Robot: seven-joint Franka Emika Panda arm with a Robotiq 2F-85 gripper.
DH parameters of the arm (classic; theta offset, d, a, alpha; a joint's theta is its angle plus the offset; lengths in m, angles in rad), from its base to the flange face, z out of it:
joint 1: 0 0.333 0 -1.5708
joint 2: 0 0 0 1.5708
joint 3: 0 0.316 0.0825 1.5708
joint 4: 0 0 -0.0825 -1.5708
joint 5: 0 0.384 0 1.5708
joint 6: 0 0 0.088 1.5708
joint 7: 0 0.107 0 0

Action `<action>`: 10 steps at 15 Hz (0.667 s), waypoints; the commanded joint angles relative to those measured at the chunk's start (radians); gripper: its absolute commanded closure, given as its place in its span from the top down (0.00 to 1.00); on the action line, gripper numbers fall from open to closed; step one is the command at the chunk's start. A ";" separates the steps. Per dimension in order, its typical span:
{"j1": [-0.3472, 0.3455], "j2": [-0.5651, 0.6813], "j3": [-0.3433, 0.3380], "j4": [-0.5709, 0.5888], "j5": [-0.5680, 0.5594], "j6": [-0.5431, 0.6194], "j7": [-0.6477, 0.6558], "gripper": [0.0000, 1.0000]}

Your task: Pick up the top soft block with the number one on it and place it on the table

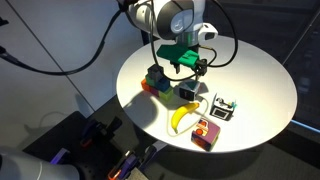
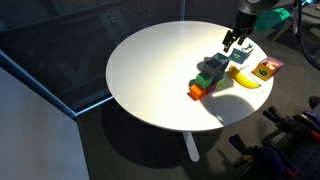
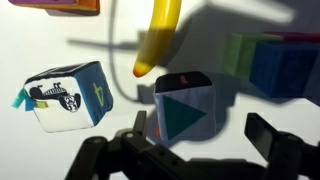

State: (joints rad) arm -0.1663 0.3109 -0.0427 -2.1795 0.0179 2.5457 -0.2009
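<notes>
Showing in all views: teal-triangled block [image 3: 185,110]

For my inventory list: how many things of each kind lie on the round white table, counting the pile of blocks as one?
Yellow banana: 1
Single soft cubes: 3 (teal-white cube, white patterned cube, dark red cube)
Pile of coloured blocks: 1
Total: 5

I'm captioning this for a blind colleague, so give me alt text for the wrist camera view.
The open gripper hovers above a soft cube with a teal-green triangle on its white face, which rests on the white table. A white patterned cube sits at picture left, a banana beyond, green and blue blocks at picture right.
</notes>
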 commanded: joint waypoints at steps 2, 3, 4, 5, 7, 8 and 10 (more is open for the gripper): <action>0.007 -0.147 -0.050 -0.140 -0.073 -0.040 -0.002 1.00; 0.009 -0.173 -0.059 -0.167 -0.093 -0.042 0.002 1.00; 0.008 -0.199 -0.064 -0.193 -0.105 -0.048 -0.005 1.00; 0.009 -0.228 -0.068 -0.220 -0.116 -0.059 -0.008 1.00; 0.009 -0.284 -0.071 -0.270 -0.130 -0.063 -0.016 1.00; 0.008 -0.316 -0.070 -0.294 -0.124 -0.062 -0.029 1.00; 0.012 -0.377 -0.067 -0.332 -0.105 -0.065 -0.044 1.00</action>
State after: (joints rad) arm -0.1643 0.0517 -0.1020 -2.4363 -0.0909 2.5041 -0.2093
